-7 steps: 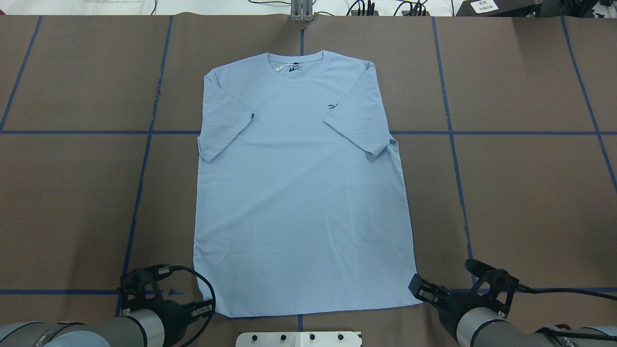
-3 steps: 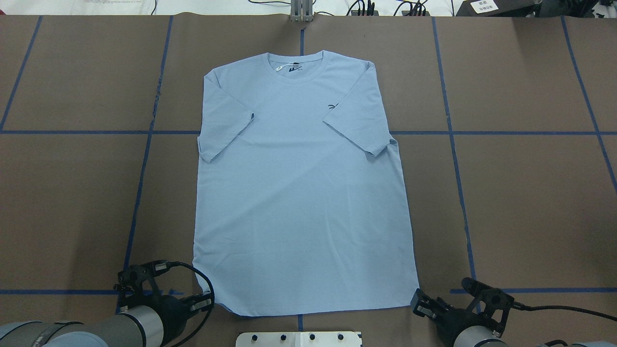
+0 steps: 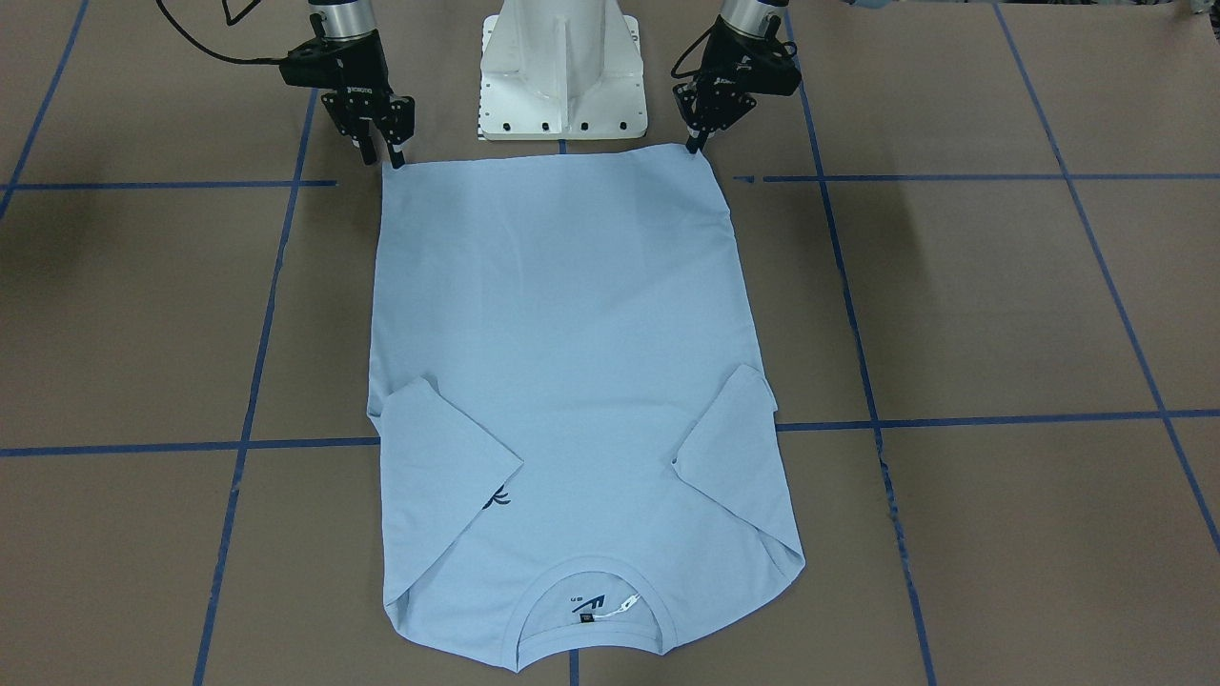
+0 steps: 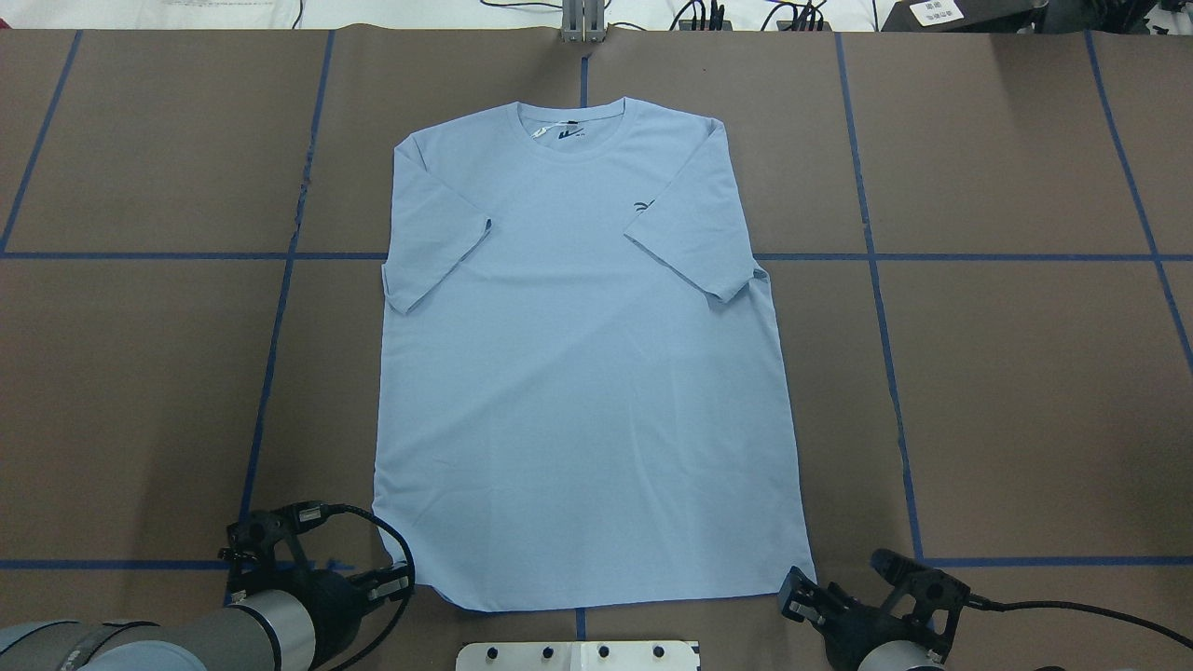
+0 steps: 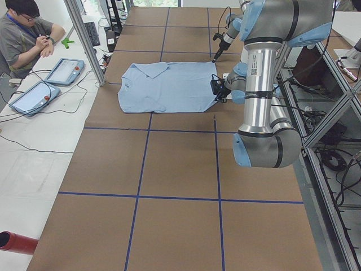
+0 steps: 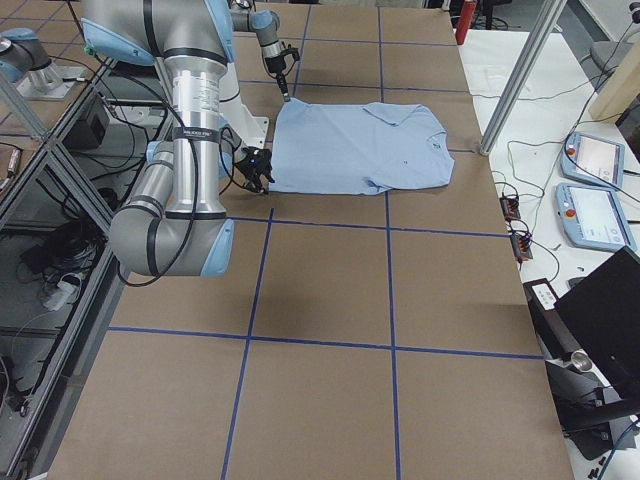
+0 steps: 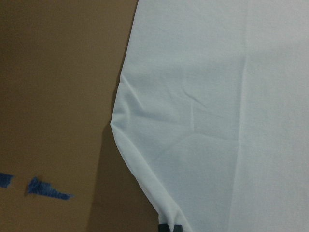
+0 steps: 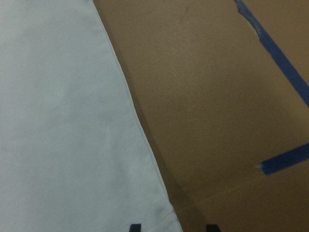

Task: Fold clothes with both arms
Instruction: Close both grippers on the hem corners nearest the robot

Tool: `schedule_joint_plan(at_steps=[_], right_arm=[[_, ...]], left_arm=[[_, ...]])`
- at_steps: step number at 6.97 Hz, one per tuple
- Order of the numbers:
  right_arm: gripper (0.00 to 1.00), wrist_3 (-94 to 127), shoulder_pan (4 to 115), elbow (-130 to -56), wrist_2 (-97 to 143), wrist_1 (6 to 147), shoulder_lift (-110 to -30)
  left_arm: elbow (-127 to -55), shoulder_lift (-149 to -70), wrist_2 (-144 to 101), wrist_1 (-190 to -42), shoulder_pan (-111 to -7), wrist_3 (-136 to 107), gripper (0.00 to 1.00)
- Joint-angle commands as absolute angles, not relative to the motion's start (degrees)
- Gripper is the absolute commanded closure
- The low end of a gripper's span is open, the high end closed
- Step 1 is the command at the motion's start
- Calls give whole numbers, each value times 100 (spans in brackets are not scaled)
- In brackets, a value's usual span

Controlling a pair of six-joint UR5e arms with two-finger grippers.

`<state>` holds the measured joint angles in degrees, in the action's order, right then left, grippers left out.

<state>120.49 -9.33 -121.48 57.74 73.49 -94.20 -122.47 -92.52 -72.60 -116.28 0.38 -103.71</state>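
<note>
The T-shirt (image 4: 578, 373) is laid flat on the counter (image 4: 1025, 391), front up, both sleeves tucked in over the chest. Its long axis is run straight away from the robot. The hem (image 4: 606, 596) is nearest the base and the collar (image 4: 571, 140) is at the far end.

The two near corners are where it is all decided. The left hand (image 3: 693, 143) is set right at the hem corner on its own side. In the left wrist view its tips are seen drawn close together with the cloth edge running into them and creases fanning out, so it is judged clenched on that corner of the T-shirt.

The right hand (image 3: 381, 157) is placed at the opposite hem corner, equally near. In the right wrist view its fingertips (image 8: 135, 228) are seen spread apart, one over the cloth and one over bare counter, with the corner between them. It is released, and nothing is gripped yet.

The whole garment lies forward of both hands. Once the right corner is pinched, the fold is expected to be carried along the long axis, hem lifted towards collar. The corners would best be kept level so no skew is dragged in.
</note>
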Motion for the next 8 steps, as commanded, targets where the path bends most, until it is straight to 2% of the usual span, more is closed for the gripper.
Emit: schedule_joint_plan(at_steps=[1, 2, 6, 7, 8], right_arm=[[63, 12050, -932, -12076, 5766, 7348, -9334], [100, 12032, -906, -12128, 5774, 7348, -9334], [100, 11953, -800, -12225, 5748, 7365, -9413], [100, 11831, -765, -12591, 5757, 7452, -9465], [100, 11734, -773, -13299, 5835, 8001, -9483]], left_arm=[[-12252, -9246, -7260, -11628, 44, -10371, 100], [-12252, -9246, -7260, -11628, 44, -10371, 100], [-12252, -9246, -7277, -11628, 27, -10336, 100], [-12548, -9150, -7338, -11619, 9, -10284, 100], [-13038, -8958, -7348, -11463, 9, -10144, 100]])
